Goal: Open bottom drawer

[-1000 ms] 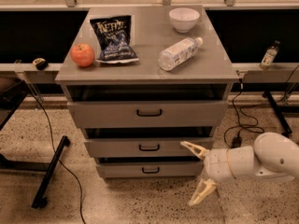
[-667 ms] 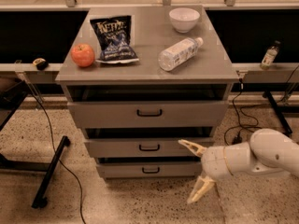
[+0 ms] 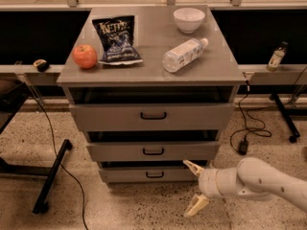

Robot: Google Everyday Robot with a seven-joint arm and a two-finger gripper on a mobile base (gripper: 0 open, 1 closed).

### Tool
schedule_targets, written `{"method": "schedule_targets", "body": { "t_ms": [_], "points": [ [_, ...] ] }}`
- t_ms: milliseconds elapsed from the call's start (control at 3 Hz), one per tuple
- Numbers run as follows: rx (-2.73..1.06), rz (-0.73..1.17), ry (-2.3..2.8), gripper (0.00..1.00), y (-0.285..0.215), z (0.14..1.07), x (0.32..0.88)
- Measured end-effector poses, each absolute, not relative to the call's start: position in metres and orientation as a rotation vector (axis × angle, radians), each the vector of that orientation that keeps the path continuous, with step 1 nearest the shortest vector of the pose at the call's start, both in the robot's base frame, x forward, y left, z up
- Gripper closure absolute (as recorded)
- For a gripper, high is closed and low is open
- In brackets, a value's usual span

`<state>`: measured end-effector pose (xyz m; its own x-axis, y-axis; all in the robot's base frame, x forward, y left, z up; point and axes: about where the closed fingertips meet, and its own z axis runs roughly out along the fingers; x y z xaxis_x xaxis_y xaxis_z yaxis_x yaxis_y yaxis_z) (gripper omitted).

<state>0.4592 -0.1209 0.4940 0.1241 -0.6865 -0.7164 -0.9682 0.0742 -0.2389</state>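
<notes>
The bottom drawer (image 3: 144,175) is the lowest, slimmest grey front of the cabinet, with a small black bar handle (image 3: 154,175) at its centre. It stands slightly out from the cabinet. My gripper (image 3: 194,188) is open, low to the right of that handle, its upper finger (image 3: 193,166) by the drawer's right end and its lower finger (image 3: 196,206) down near the floor. It holds nothing. The white arm (image 3: 261,181) comes in from the right.
On the cabinet top (image 3: 220,66) lie an apple (image 3: 85,56), a chip bag (image 3: 116,40), a water bottle (image 3: 184,54) and a white bowl (image 3: 189,19). Cables (image 3: 245,128) trail on the floor at right; a black stand leg (image 3: 52,176) lies at left.
My gripper and arm have moved left, closer to the bottom drawer's right end. The drawers have not moved.
</notes>
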Motion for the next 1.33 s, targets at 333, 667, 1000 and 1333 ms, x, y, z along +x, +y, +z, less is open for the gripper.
{"method": "schedule_targets", "body": {
  "t_ms": [333, 667, 1000, 1333],
  "points": [
    [-1.601, 0.377, 1.703, 0.00, -0.132, 0.451, 0.472],
    [-1.565, 0.300, 1.726, 0.00, -0.140, 0.445, 0.486],
    [-1.573, 0.296, 1.764, 0.00, -0.146, 0.437, 0.492],
    [-1.551, 0.277, 1.876, 0.00, -0.180, 0.397, 0.512]
  ]
}}
